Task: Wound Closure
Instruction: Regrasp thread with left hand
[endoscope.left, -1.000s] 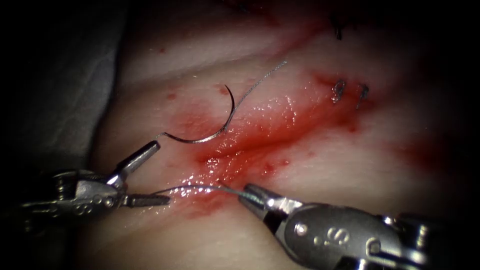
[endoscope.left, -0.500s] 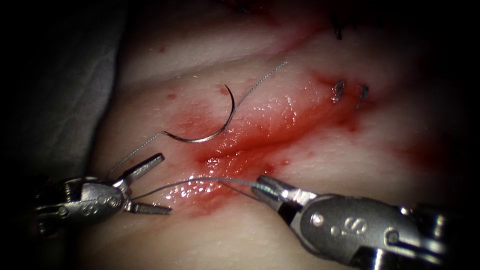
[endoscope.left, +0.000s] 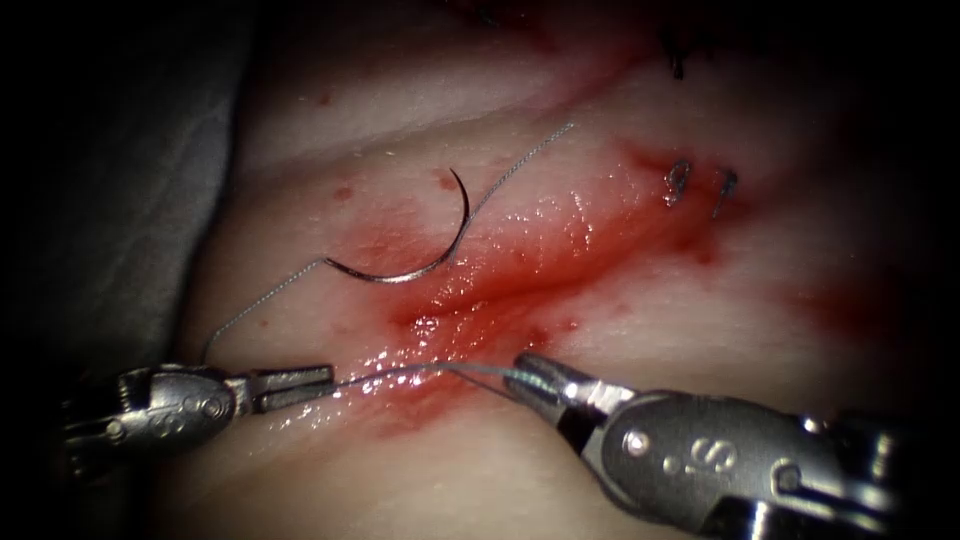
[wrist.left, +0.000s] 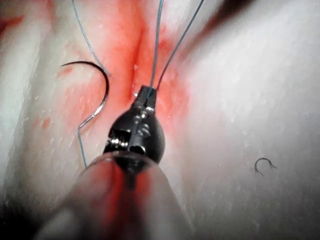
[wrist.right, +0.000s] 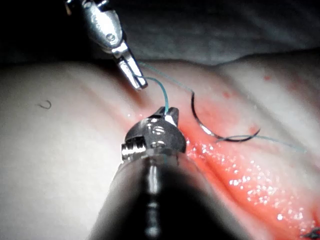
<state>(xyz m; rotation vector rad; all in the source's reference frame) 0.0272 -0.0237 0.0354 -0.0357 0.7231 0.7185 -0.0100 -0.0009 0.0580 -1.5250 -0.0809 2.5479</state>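
**Both tools on the thread, needle loose on the tissue**

Between the two tool tips a short span of thin, glossy thread (endoscope.left: 420, 370) arcs over the wet red fluid (endoscope.left: 500, 280) along the cut (endoscope.left: 470, 300). Left tool (endoscope.left: 295, 385): slim ridged metal jaws closed flat on the thread; it now grips where a second ago its jaws stood wide apart. Right tool (endoscope.left: 530, 372): tapered steel jaws clamped on the same strand's other end, bulky wrist behind stamped with letters.

Up and away from both tips, on the cut's left side, lies the needle (endoscope.left: 425, 265): dark, fine, a smooth half-circle of wire, flat on the surface, held by neither tool, not in the tissue (endoscope.left: 600, 400). Thread trails from its blunt end down toward the left tool; a second braided length runs off past its point.

Tissue pale, moist, softly ridged, speckled with glints. Far beyond the right tool, short dark cut ends (endoscope.left: 680, 183) stand up from earlier stitches.
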